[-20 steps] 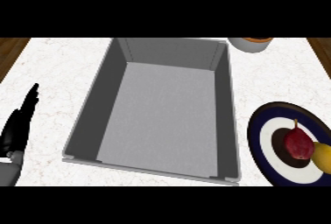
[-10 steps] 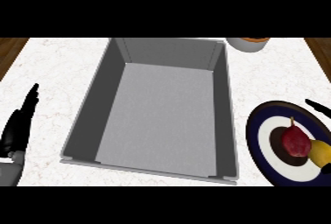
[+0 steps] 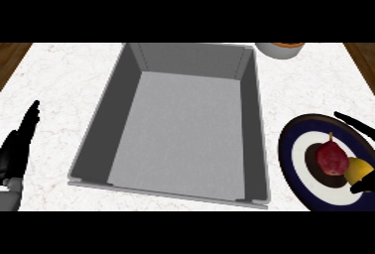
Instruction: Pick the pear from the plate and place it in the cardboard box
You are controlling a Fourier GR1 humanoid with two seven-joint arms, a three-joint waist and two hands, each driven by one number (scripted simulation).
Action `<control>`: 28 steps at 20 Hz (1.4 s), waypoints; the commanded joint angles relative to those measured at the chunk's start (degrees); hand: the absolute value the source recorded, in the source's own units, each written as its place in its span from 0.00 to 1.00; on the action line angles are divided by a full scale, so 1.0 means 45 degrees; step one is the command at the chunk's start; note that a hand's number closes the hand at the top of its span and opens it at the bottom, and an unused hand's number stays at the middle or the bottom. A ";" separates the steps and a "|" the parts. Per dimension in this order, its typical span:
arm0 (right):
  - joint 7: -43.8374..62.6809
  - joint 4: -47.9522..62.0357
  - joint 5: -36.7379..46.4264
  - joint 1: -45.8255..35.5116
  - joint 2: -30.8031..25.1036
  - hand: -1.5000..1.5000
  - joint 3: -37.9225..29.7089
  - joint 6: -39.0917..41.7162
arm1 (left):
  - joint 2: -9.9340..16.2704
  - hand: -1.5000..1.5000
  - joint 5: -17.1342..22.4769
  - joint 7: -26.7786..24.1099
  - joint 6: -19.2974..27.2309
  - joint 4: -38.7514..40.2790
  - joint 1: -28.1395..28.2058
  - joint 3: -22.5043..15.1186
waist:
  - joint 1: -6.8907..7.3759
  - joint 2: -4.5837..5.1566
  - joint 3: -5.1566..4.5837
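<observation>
Right hand (image 3: 356, 123): only black fingertips are seen at the right edge of the frame, one over the plate's upper right rim and another at the lower right near the yellow fruit; whether the fingers are spread or curled cannot be told, and nothing is seen to be held
Left hand (image 3: 21, 144): seen at the lower left edge of the frame, fingers straight and pointing up, resting apart from the box, nothing held
Pear (image 3: 333, 158): lies on the plate at the right of the frame, between the two visible right fingertips and to their left; no contact with the hand is seen
Pear, look: dark red, wide at the bottom and narrowing to a thin stem at the top, which points to the upper part of the frame; it lies over the dark centre of the plate
Yellow fruit (image 3: 357, 169): touching the pear on its lower right side, partly cut off by the frame edge
Plate (image 3: 297, 158): round, with a dark blue rim, a white ring and a dark centre; just beside the box's right wall
Cardboard box (image 3: 98, 130): grey, open at the top, filling the middle of the frame; nothing is seen inside
Counter (image 3: 66, 74): white marbled top, with brown wood at the upper corners
Cup (image 3: 280, 49): light-coloured, at the upper right of the frame, cut off by the top of the view
</observation>
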 commanded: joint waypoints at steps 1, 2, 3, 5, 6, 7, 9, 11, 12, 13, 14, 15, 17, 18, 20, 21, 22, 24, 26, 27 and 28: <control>0.0545 -0.1119 0.0280 0.0458 0.0819 0.00 -0.0262 -0.0171 | -0.0536 0.50 -0.0582 0.0298 0.0228 -0.0357 -0.0071 0.0050 | -0.0051 -0.0003 0.0016; 0.0383 -0.0207 0.0558 -0.0616 0.0648 0.00 -0.0282 0.0503 | -0.0245 0.50 -0.0659 0.0776 -0.0120 -0.0071 -0.0766 0.0156 | -0.0007 0.0016 0.0020; -0.0834 0.0370 0.0759 0.0004 0.0784 0.00 -0.0408 0.0178 | -0.0207 0.50 -0.0492 0.0784 -0.0306 -0.0791 -0.0055 0.0365 | 0.0016 0.0012 0.0023; 0.0563 -0.2735 -0.0111 0.1208 0.0455 0.00 -0.0612 0.0876 | -0.0048 0.50 -0.0312 -0.0217 -0.0458 -0.0349 0.0418 0.0800 | -0.0108 -0.0033 0.0007; -0.0730 -0.0458 0.0651 0.0092 0.0792 0.00 -0.0774 0.0648 | -0.0048 0.50 -0.0263 -0.0114 -0.1000 0.0054 0.0037 0.0953 | 0.0002 0.0013 0.0019; -0.0061 -0.1318 0.0509 0.0263 0.0826 0.00 -0.0990 0.0774 | -0.0754 0.50 -0.0928 0.0136 -0.0310 -0.0527 0.0282 0.0378 | -0.0022 0.0002 0.0018; -0.0045 -0.2615 0.0113 0.1010 0.0432 0.00 -0.1380 0.1176 | -0.0715 0.50 -0.0705 -0.0049 -0.0516 0.0415 -0.0481 0.0847 | -0.0099 0.0000 0.0013; 0.0244 -0.3510 0.0281 0.1667 0.0648 0.00 -0.1524 0.1258 | -0.0754 0.50 -0.1077 0.0231 -0.0613 -0.0017 -0.0287 0.0841 | -0.0100 -0.0004 0.0013; 0.0768 -0.3977 0.0249 0.1553 0.0757 0.00 -0.1478 0.1585 | -0.0970 0.50 -0.1172 0.0089 -0.0496 0.0157 -0.0347 0.0793 | -0.0099 -0.0003 0.0012; 0.1194 -0.4169 0.0350 0.1692 0.0859 0.00 -0.1535 0.1633 | -0.0368 0.50 -0.0977 0.1056 -0.0983 -0.0932 -0.0106 0.1115 | -0.0066 -0.0010 0.0015; 0.1515 -0.4673 0.0535 0.1897 0.0920 0.00 -0.1270 0.1521 | -0.1305 0.50 -0.1419 -0.0680 -0.0154 0.0319 0.0230 0.0734 | -0.0104 -0.0006 0.0009; 0.1386 -0.4690 0.0699 0.2035 0.0580 0.00 -0.1540 0.1830 | -0.0953 0.50 -0.1071 0.0171 -0.0811 0.0226 -0.0442 0.1058 | -0.0099 -0.0002 0.0013; 0.1634 -0.4232 0.1490 0.2011 0.1057 0.00 -0.1137 0.1222 | -0.0872 0.50 -0.1101 0.0299 -0.0807 -0.1107 0.0748 0.1072 | -0.0013 -0.0006 0.0017; 0.1873 -0.3834 0.1552 0.1677 0.1053 0.00 -0.1206 0.1489 | -0.0491 0.50 -0.0769 0.0177 -0.1304 -0.0028 -0.0411 0.1563 | -0.0045 0.0012 0.0015; 0.3025 -0.4114 0.1943 0.1532 0.2271 0.00 -0.0740 0.0886 | -0.0704 0.50 -0.1093 0.0323 -0.1124 0.0089 -0.0699 0.1376 | -0.0045 0.0017 0.0014; 0.2713 -0.4422 0.1636 0.2033 0.1485 0.00 -0.1363 0.1780 | -0.0588 0.50 -0.1026 -0.0190 -0.1351 -0.0178 0.0114 0.1696 | -0.0046 0.0002 0.0014; 0.3434 -0.4271 0.2167 0.1659 0.2621 0.00 -0.0746 0.0903 | -0.0955 0.50 -0.1251 0.0565 -0.1045 -0.0591 -0.0121 0.1309 | -0.0014 0.0006 0.0017; 0.2495 -0.3668 0.2579 0.1799 0.2404 0.00 -0.1151 0.0999 | -0.1340 0.50 -0.1829 0.0409 -0.0727 -0.1091 0.0238 0.1171 | -0.0012 0.0006 0.0020; 0.1851 -0.1190 0.3033 0.0150 0.2730 1.00 -0.1245 0.0451 | -0.0998 0.50 -0.1483 0.0608 -0.1317 0.0238 -0.1188 0.1501 | 0.0029 0.0044 0.0025; 0.2410 -0.3254 0.3215 0.1475 0.2731 1.00 -0.1276 -0.0254 | -0.1202 0.50 -0.1790 0.0673 -0.0968 -0.0521 -0.0357 0.1371 | -0.0038 0.0006 0.0020; 0.2265 -0.1931 0.3626 0.0202 0.3139 1.00 -0.1266 -0.1266 | -0.1411 0.50 -0.1960 0.1089 -0.0784 -0.0940 -0.0502 0.0952 | 0.0096 0.0034 0.0033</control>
